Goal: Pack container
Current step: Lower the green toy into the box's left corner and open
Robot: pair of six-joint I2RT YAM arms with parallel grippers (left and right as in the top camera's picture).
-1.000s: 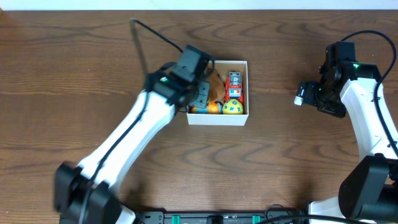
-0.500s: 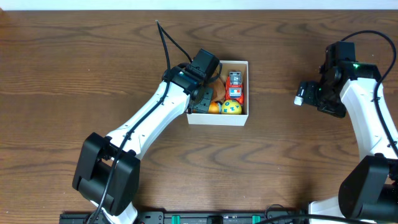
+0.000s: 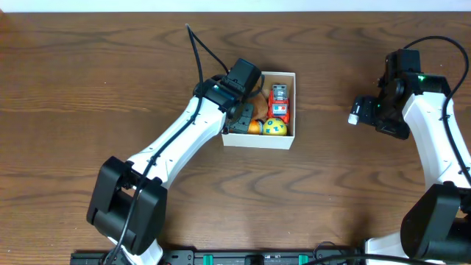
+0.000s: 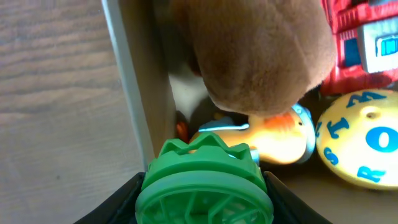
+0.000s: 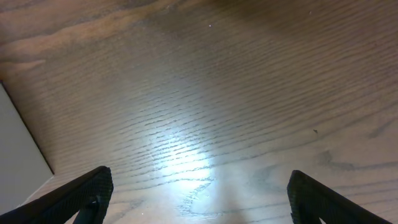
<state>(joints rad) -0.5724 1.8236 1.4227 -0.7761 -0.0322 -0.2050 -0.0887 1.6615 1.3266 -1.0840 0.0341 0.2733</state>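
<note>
At the left wall of the container [image 3: 257,141] | it sits central on the counter [image 3: 88,88], part-filled: brown plush [image 4: 261,56], yellow ball [image 4: 360,143] | left fingers [image 3: 238,118] pinching a green toothed toy [image 4: 204,180]; right fingers [image 5: 199,186] spread, idle, well apart | step: placing toy; next: likely lower beside plush, then release

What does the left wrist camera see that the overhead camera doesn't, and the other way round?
Only the left wrist view: a green toy held in the left pincer. From above it is hidden under the arm.
Only the overhead view: the whole left arm reaching to the box, and the right arm off to the side.
Both: the box's wall, and the yellow ball, red toy and orange toy inside it.
</note>
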